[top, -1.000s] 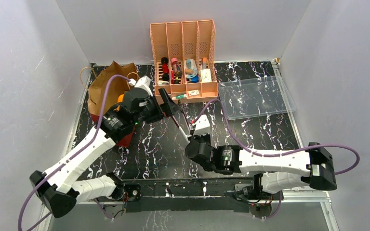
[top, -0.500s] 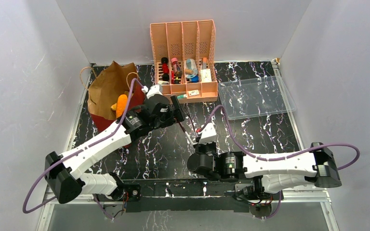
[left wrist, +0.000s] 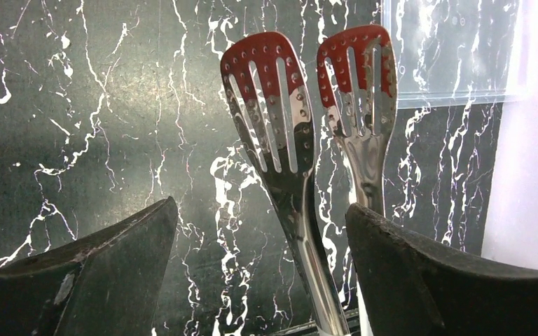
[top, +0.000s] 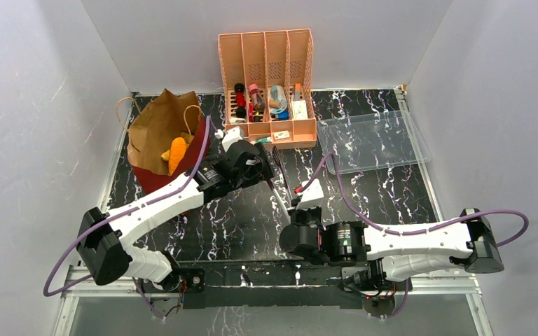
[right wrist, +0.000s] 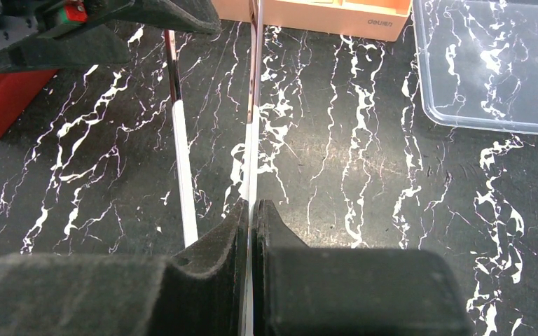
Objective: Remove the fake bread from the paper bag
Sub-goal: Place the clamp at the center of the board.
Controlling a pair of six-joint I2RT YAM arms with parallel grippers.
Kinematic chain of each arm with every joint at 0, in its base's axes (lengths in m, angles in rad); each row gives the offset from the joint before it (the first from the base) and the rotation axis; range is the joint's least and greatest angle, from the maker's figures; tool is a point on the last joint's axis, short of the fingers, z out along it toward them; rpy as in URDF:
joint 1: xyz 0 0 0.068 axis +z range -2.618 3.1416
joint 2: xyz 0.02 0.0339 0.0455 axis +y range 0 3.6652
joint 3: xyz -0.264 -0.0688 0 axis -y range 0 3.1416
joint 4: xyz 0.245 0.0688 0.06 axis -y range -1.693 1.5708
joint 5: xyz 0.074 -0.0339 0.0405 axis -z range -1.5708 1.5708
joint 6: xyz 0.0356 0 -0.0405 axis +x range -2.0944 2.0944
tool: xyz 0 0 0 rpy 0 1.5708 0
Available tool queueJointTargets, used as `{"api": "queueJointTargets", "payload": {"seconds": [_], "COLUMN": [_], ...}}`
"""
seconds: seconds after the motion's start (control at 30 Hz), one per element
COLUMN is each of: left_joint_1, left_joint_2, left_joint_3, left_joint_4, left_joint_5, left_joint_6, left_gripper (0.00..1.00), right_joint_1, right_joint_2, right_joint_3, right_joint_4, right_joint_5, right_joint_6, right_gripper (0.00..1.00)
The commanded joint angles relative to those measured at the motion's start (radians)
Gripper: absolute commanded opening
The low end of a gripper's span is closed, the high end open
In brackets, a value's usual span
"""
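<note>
The brown paper bag (top: 155, 126) with a red lower part lies at the back left, its mouth facing up. An orange piece of fake bread (top: 176, 154) shows in that mouth. My right gripper (top: 295, 199) (right wrist: 252, 204) is shut on one arm of metal tongs (right wrist: 251, 126), whose other arm hangs free beside it. The tongs' red slotted heads (left wrist: 266, 84) show in the left wrist view. My left gripper (top: 266, 168) (left wrist: 260, 206) is open to the right of the bag, one finger on each side of the tongs' arms, and holds nothing.
A pink slotted organizer (top: 270, 70) with small bottles and boxes stands at the back centre. A clear plastic tray (top: 371, 140) lies at the back right. White walls close in the left, back and right sides.
My left arm has moved down and slightly right, away from the bag's mouth, at the tongs, uncovering more of the orange bread. My right arm has drawn slightly nearer and rightward with the tongs.
</note>
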Motion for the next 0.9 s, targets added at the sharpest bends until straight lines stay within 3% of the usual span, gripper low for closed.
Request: {"api": "queueJointTargets", "payload": {"seconds": [0.0,0.1,0.43,0.67,0.7,0.87], "left_joint_1": [-0.003,-0.004,-0.004,-0.004,-0.003,-0.007], "left_joint_2": [0.005,0.011,0.007,0.015,0.026,0.054], "left_joint_3": [-0.011,-0.015,-0.054,-0.073,-0.075,-0.102], "left_joint_4": [0.029,0.032,0.065,0.096,0.1,0.132], "left_joint_5": [-0.028,-0.027,-0.026,-0.014,-0.009,0.006], "left_joint_6": [-0.008,-0.005,-0.006,-0.016,-0.017,-0.026], "left_gripper": [0.85,0.82,0.56,0.04,0.0,0.0], "right_joint_1": [0.018,0.025,0.039,0.047,0.047,0.047], "right_joint_2": [-0.034,-0.031,0.025,0.064,0.066,0.079], "right_joint_3": [0.003,0.003,0.001,-0.02,-0.026,-0.059], "right_joint_4": [0.009,0.002,-0.032,-0.076,-0.076,-0.069], "right_joint_5": [0.076,0.084,0.102,0.107,0.106,0.099], "right_joint_6": [0.02,0.027,0.08,0.182,0.194,0.267], "right_gripper": [0.0,0.0,0.0,0.0,0.0,0.0]}}
